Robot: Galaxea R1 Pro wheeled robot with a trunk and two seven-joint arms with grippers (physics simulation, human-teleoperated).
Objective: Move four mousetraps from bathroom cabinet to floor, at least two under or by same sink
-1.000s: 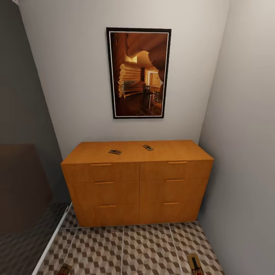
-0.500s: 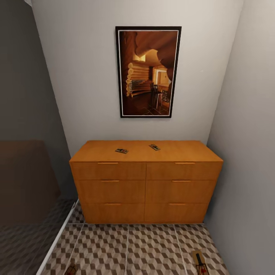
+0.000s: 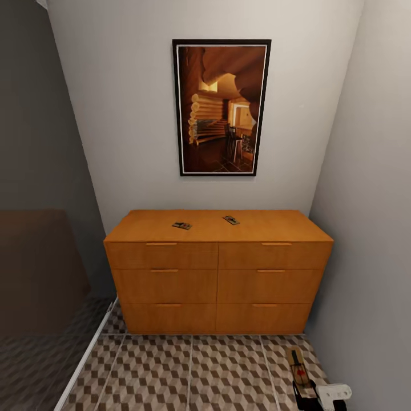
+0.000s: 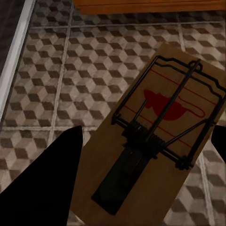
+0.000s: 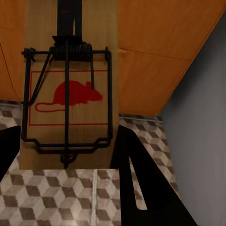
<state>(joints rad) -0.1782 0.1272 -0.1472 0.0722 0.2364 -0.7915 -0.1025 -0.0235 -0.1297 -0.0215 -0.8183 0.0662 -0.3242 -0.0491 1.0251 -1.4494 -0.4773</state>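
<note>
On top of the orange-brown cabinet [image 3: 217, 268], two mousetraps lie apart: one left of centre [image 3: 181, 225], one further right [image 3: 230, 220]. Above the tiled bathroom floor [image 3: 188, 374], the left gripper [image 4: 141, 188] clamps a third mousetrap [image 4: 160, 136], and the right gripper [image 3: 311, 394] clamps a fourth [image 3: 299, 368] near the right wall.

My head camera stood back, facing the cabinet [image 3: 218, 268] against the far wall, tilted down to the tiled floor [image 3: 188, 371]. Both wrist cameras sat very close over mousetraps, aimed floorward. All three views shared that floor and the cabinet's base [image 4: 146, 4].
</note>
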